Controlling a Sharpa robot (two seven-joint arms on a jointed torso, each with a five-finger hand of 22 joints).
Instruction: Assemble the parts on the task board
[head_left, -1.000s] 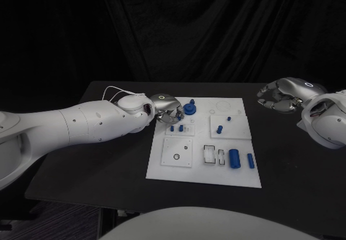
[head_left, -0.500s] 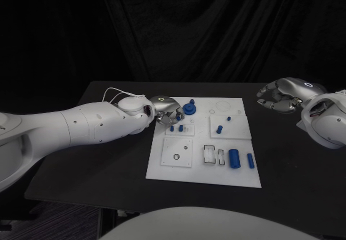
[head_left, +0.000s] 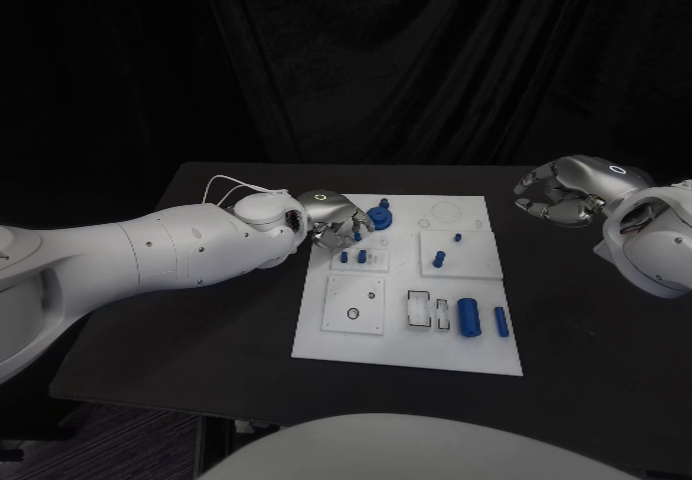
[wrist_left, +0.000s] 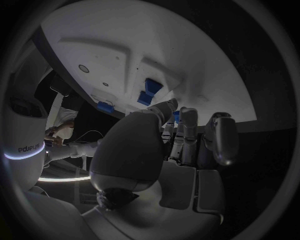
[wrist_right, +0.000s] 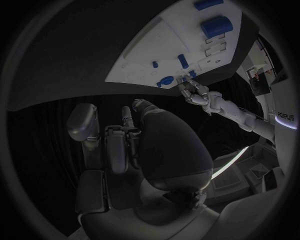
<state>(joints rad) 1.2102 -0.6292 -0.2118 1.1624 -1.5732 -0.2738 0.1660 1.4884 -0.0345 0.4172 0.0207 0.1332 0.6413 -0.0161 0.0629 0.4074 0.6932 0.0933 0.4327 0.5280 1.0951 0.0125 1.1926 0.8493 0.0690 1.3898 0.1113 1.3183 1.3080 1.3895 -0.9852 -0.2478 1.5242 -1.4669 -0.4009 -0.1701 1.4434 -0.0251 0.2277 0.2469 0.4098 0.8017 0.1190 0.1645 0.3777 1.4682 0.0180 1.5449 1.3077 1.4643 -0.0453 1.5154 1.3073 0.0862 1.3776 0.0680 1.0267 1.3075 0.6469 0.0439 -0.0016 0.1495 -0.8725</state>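
Board (head_left: 408, 350): mid-tabletop, blue parts (head_left: 467, 315) seated or loose. Left robot hand (head_left: 338, 222): at far-left corner beside blue knob (head_left: 379, 214), grasp unclear, likely positioning. Right robot hand (head_left: 562, 190): clenched empty, parked far right.

- On the white robot body (wrist_left: 25, 150) in my left wrist view I see upside-down lettering above a glowing ring; I cannot read it for certain.
- The right wrist view shows similar lettering on the white robot body (wrist_right: 284, 118), also illegible.

Overhead head view, wrist views sharing task board (head_left: 408, 300)
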